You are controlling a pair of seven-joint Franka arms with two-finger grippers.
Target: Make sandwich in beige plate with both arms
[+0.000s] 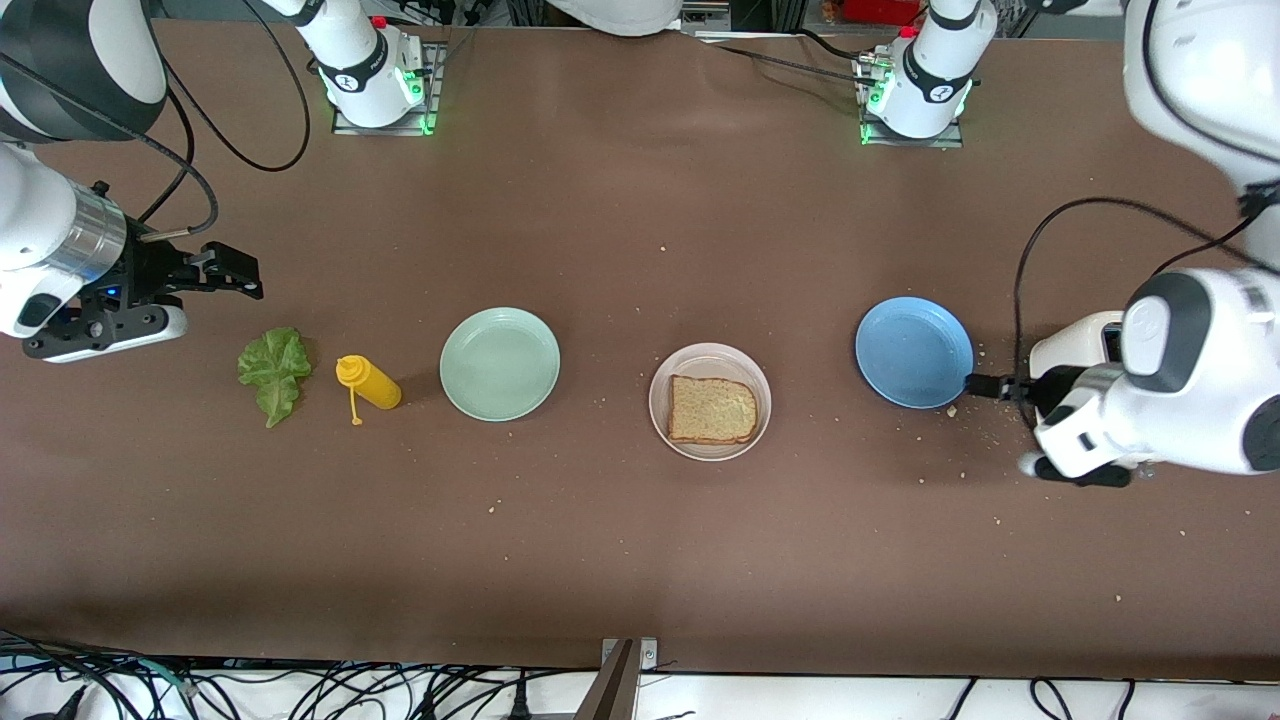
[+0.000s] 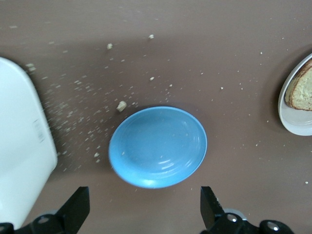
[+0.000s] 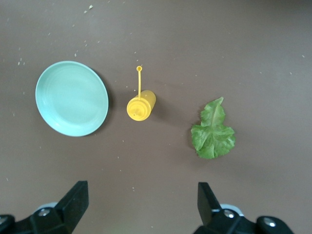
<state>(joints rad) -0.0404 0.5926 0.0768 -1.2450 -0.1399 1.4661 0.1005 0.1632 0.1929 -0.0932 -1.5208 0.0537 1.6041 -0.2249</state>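
Note:
The beige plate (image 1: 758,382) sits mid-table with one slice of speckled tan bread (image 1: 712,410) lying flat in it. No second slice shows in any view. The plate's edge and the bread also show in the left wrist view (image 2: 295,122). The green lettuce leaf (image 1: 273,372) lies on the table toward the right arm's end and shows in the right wrist view (image 3: 213,130). My right gripper (image 1: 240,275) (image 3: 142,202) is open and empty, up in the air beside the leaf. My left gripper (image 1: 1005,425) is open and empty beside the blue plate (image 2: 145,204).
A yellow squeeze bottle (image 1: 370,383) stands upright between the lettuce and a mint-green plate (image 1: 500,363). An empty blue plate (image 1: 913,351) sits toward the left arm's end, with crumbs (image 2: 121,105) scattered around it.

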